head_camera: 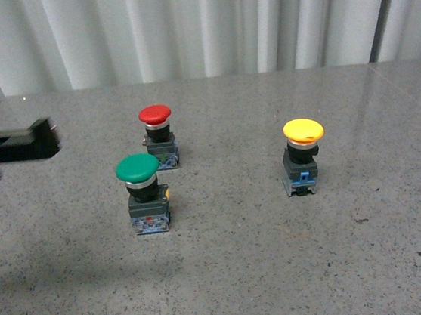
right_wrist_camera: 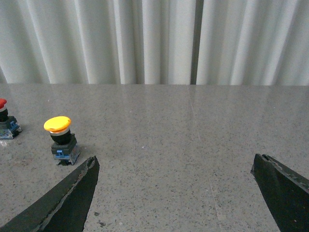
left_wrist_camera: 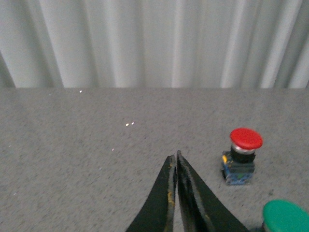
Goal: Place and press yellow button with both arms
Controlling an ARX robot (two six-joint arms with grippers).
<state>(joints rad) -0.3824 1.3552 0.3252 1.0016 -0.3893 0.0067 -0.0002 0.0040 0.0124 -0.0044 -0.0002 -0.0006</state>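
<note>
Grey speckled table [head_camera: 284, 271] holds everything. The left gripper [left_wrist_camera: 176, 159], at the left edge, has its fingers pressed together on nothing; the right gripper [right_wrist_camera: 174, 164] is spread wide. The yellow button [head_camera: 302, 154] stands upright at right, well apart from the green button [head_camera: 143, 192] and red button [head_camera: 157, 133].

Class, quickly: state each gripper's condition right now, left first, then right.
Left gripper: closed, fingers pressed together, holding nothing.
Right gripper: open wide, holding nothing.
</note>
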